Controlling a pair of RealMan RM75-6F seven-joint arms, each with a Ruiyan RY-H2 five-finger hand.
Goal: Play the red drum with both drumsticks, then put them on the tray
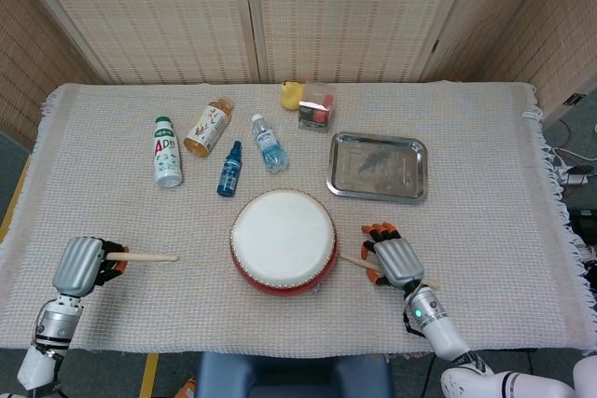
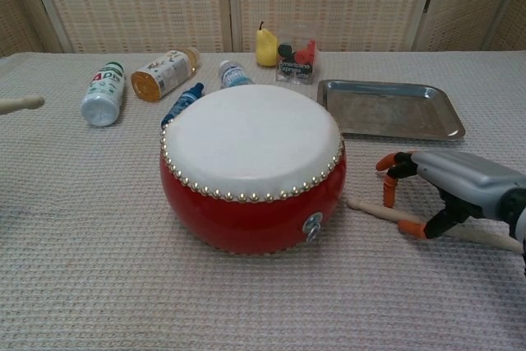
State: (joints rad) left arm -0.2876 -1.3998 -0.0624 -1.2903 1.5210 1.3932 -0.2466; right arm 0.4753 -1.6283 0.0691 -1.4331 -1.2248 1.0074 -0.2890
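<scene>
The red drum [image 1: 283,241] [image 2: 251,166] with its white skin stands at the front middle of the cloth. At the front left, my left hand [image 1: 82,265] grips one drumstick [image 1: 145,256], which points right toward the drum; only its tip [image 2: 20,104] shows in the chest view. The other drumstick [image 2: 374,210] [image 1: 350,261] lies flat on the cloth just right of the drum. My right hand [image 1: 396,258] [image 2: 460,191] arches over it with fingers apart, orange fingertips [image 2: 386,195] on either side of the stick. The steel tray [image 1: 378,167] [image 2: 390,110] sits behind the right hand.
Behind the drum lie a white AD bottle [image 1: 167,151], an orange-capped bottle [image 1: 207,127], a small blue bottle [image 1: 229,168] and a clear water bottle [image 1: 269,143]. A yellow pear [image 1: 291,94] and a clear box [image 1: 317,105] stand further back.
</scene>
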